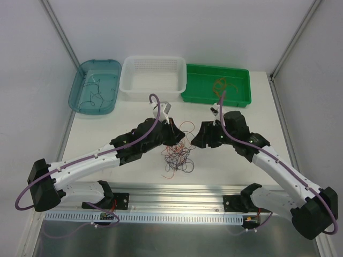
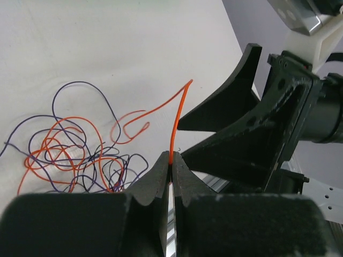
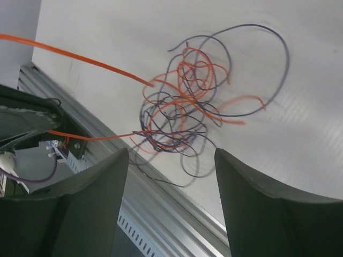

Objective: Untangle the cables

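The cables lie as a loose tangle of thin orange and dark loops on the white table between the two arms; they also show as the tangle and the tangle. My left gripper is shut on one orange cable, which rises from the fingertips and curves back toward the pile. From above, the left gripper sits at the tangle's upper left edge. My right gripper stands open above the pile with nothing between its fingers; seen from above, the right gripper faces the left one closely.
A teal tray holding a few thin wires, a white basket and a green tray with orange wires line the table's far side. An aluminium rail runs along the near edge just below the tangle.
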`<move>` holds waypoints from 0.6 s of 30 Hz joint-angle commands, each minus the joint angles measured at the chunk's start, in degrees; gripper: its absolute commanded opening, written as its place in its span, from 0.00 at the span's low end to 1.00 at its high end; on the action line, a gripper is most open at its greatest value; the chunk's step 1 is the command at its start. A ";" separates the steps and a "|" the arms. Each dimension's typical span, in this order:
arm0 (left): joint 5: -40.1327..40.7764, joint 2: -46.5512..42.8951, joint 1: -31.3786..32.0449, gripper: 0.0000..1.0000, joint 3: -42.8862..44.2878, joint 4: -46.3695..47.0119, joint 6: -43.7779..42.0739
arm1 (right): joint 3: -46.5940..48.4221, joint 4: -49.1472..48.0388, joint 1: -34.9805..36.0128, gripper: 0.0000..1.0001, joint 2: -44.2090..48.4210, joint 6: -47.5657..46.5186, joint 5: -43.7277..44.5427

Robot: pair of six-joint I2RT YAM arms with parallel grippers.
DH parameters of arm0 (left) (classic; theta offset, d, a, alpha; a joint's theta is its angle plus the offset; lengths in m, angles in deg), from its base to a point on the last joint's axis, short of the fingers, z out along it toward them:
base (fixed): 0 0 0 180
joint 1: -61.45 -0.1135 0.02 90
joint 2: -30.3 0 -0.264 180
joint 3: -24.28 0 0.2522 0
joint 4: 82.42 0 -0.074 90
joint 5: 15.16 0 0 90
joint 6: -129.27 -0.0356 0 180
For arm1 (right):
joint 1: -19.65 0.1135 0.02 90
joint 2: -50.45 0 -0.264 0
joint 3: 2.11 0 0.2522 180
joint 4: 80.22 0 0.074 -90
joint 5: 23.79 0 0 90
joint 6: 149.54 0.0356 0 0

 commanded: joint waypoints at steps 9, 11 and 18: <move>-0.96 -0.71 -0.28 0.00 2.46 -2.01 1.37 | -6.57 -17.56 3.65 0.69 -3.98 -11.35 -8.22; -1.66 -0.97 -0.28 0.00 2.55 -2.18 1.19 | -6.14 -18.88 3.74 0.69 -6.52 -13.27 -9.80; -0.96 -2.03 -0.45 0.00 2.90 -4.12 0.49 | -2.98 -18.27 6.45 0.68 -9.44 -17.76 -15.60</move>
